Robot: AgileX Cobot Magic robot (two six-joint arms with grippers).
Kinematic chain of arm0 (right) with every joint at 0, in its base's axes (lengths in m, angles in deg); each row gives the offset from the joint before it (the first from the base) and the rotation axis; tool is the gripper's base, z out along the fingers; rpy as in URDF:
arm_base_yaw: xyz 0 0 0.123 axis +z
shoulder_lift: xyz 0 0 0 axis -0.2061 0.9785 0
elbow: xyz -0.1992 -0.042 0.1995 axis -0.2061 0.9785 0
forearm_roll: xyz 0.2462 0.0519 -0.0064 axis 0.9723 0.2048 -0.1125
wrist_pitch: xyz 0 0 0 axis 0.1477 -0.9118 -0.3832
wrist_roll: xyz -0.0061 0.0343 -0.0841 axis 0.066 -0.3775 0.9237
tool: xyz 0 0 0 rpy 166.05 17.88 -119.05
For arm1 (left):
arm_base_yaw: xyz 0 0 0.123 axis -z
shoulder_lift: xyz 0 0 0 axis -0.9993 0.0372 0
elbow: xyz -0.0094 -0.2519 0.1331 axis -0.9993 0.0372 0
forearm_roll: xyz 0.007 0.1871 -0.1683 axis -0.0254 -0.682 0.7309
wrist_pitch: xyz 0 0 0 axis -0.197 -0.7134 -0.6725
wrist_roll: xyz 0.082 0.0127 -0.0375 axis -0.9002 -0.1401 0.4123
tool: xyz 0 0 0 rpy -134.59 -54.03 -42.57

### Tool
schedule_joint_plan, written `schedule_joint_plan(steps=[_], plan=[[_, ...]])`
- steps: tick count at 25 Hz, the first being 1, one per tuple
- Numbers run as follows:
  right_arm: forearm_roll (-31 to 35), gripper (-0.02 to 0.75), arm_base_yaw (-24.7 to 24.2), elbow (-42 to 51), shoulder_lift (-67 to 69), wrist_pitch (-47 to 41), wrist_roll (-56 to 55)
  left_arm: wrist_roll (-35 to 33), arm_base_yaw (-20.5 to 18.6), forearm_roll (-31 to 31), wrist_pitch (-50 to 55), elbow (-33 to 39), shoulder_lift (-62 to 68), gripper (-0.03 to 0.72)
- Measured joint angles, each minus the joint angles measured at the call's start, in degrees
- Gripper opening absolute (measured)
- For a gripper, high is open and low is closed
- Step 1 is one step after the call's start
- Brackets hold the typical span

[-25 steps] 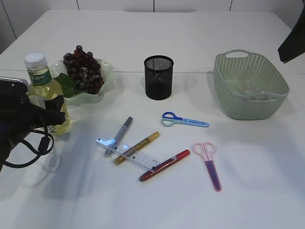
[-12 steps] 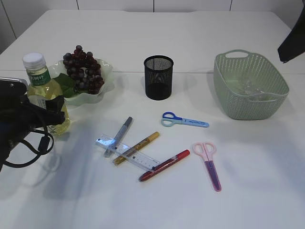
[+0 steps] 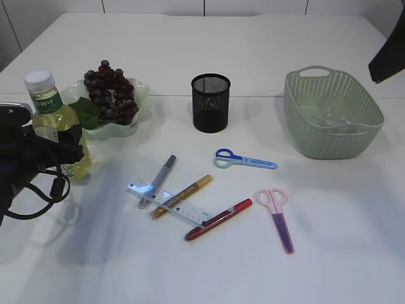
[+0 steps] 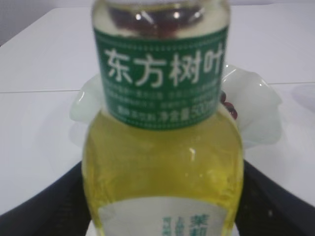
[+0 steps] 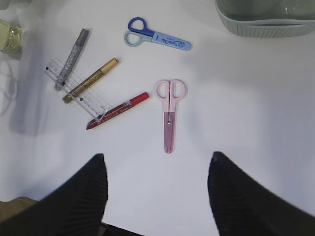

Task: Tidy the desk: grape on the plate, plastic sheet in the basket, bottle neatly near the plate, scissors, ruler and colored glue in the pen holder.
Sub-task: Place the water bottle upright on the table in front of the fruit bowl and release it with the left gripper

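Two scissors (image 3: 245,161) (image 3: 276,217), three glue pens (image 3: 183,197), one ruler (image 3: 169,203), one bottle (image 3: 56,126).

Left arm (image 3: 25,168): black housing, pale grey block on top, black cables looping beneath. Right gripper (image 5: 156,189): two broad black fingers (image 5: 83,194) with ribbed, matte faces, tapering to rounded tips. Right arm (image 3: 389,50): only a black angular edge shows.

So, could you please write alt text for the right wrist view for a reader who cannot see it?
The open right gripper hovers above a white table, over closed pink scissors. To their left, three glue pens cross a clear ruler; blue scissors and a green basket lie beyond.
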Motion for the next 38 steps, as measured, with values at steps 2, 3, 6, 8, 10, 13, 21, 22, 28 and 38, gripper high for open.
schedule_joint_plan(steps=[2, 3, 6, 8, 10, 13, 21, 22, 28, 38], plan=[[0.00, 0.502, 0.00, 0.00, 0.00, 0.00, 0.00, 0.10, 0.00, -0.38, 0.00, 0.00, -0.10, 0.589], [0.00, 0.502, 0.00, 0.00, 0.00, 0.00, 0.00, 0.10, 0.00, -0.73, 0.00, 0.00, -0.10, 0.583], [0.00, 0.502, 0.00, 0.00, 0.00, 0.00, 0.00, 0.21, 0.00, -2.54, 0.10, 0.00, -0.17, 0.557], [0.00, 0.502, 0.00, 0.00, 0.00, 0.00, 0.00, 0.49, 0.00, -3.50, 0.10, 0.00, -0.17, 0.552], [0.00, 0.502, 0.00, 0.00, 0.00, 0.00, 0.00, 1.04, 0.00, -3.81, 0.19, 0.00, -0.17, 0.553], [0.00, 0.502, 0.00, 0.00, 0.00, 0.00, 0.00, 1.16, 0.00, -3.68, 0.19, 0.00, -0.17, 0.578], [0.00, 0.502, 0.00, 0.00, 0.00, 0.00, 0.00, 1.57, 0.00, -2.38, 0.19, 0.00, -0.94, 0.597], [0.11, 0.502, 0.00, 0.00, 0.00, 0.00, 0.00, 1.57, 0.00, -2.38, 0.19, 0.00, -1.48, 0.597], [0.11, 0.502, 0.00, 0.00, 0.00, 0.00, 0.00, 1.57, 0.00, -2.30, -0.02, 0.00, -4.48, 0.596], [0.11, 0.502, 0.00, 0.00, 0.00, -0.04, 0.00, 1.57, 0.00, -1.12, -0.02, 0.12, -8.50, 0.595]])
